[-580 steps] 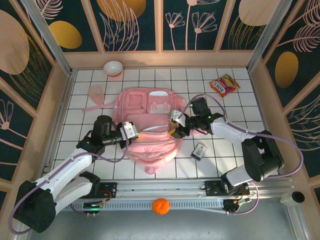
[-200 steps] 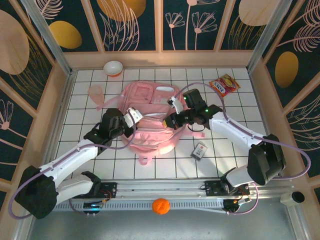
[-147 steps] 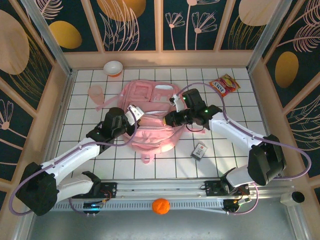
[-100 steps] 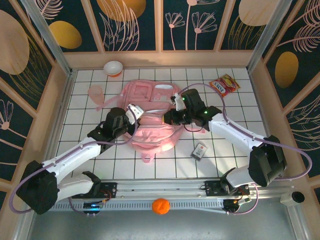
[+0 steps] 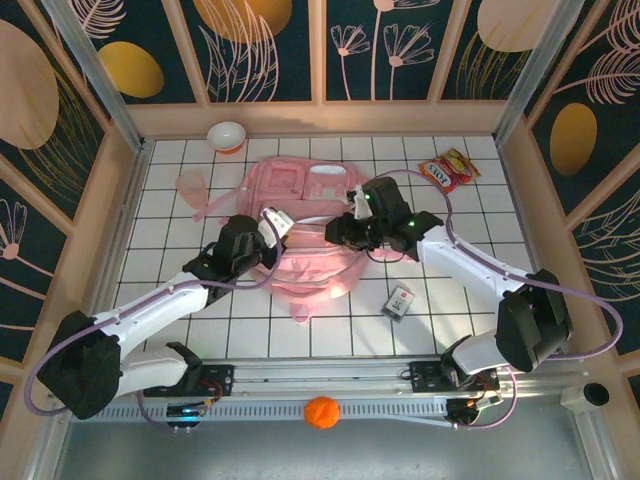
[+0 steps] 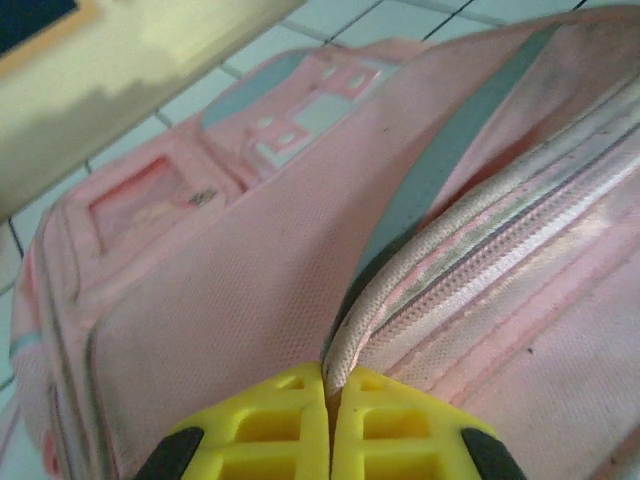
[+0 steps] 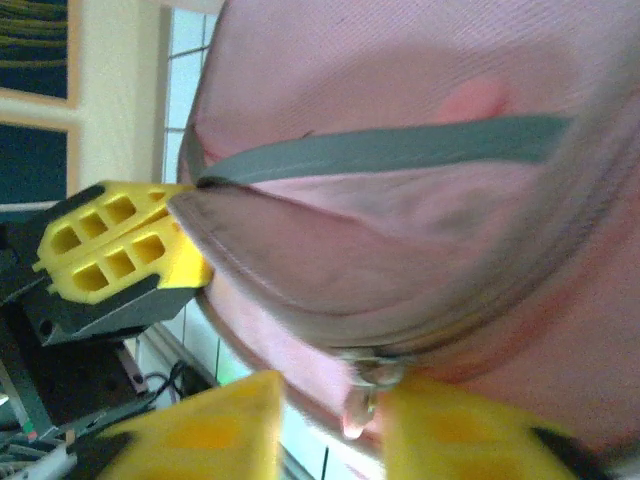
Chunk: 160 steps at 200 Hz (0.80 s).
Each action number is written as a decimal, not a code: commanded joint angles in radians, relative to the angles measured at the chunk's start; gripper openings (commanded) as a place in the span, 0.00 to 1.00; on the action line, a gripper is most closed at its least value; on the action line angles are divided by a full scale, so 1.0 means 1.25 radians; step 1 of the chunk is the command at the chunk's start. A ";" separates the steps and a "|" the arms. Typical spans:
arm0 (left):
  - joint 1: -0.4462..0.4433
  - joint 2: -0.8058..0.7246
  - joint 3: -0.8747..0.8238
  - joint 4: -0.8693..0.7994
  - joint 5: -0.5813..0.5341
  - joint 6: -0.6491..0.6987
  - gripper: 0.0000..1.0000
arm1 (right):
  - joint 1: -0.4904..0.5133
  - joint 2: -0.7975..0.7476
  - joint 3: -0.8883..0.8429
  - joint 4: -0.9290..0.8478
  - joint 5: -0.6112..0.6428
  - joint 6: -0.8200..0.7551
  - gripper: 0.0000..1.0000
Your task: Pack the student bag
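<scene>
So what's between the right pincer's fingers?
The student bag's zipper pull hangs in the right pincer's open gap, shown in the right wrist view.

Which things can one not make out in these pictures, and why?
- Top view: print on the small dark box is too small to read.
- Right wrist view: the inside of the student bag is hidden by its own fabric. The right gripper is blurred and cut off by the bottom edge.
</scene>
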 commanded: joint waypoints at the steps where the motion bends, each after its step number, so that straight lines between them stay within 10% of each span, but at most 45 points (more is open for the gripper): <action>1: -0.006 -0.045 -0.031 0.163 0.053 0.061 0.00 | -0.045 -0.035 -0.029 -0.037 -0.087 0.009 0.46; 160: -0.002 -0.061 -0.064 0.177 0.249 0.179 0.00 | -0.157 -0.030 -0.086 0.111 -0.175 0.127 0.43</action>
